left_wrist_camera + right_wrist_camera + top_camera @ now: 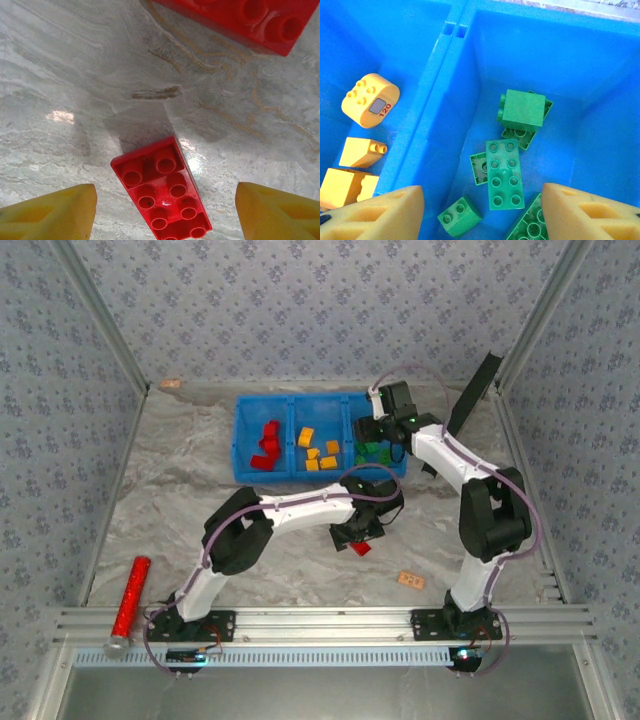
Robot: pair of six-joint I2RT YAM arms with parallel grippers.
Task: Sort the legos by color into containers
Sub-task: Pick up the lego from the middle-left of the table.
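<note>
The bright blue plastic tray (241, 440) sits at the far side of the worktop (180, 490), three compartments side by side. Left compartment: a heap of red plastic bricks (266, 450). Middle: orange-yellow bricks (320, 452), one rounded brick (370, 100) carrying a grey label marked 120. Right: green bricks (375, 450), with a green oblong brick (505, 175) lying studs up, a green square block (521, 111) tipped on its side over another, and a small green brick (460, 216) by the divider. Well apart from the tray, a red oblong brick (162, 192) lies flat, studs up, and a second red brick (250, 20) is near it, not touching.
</note>
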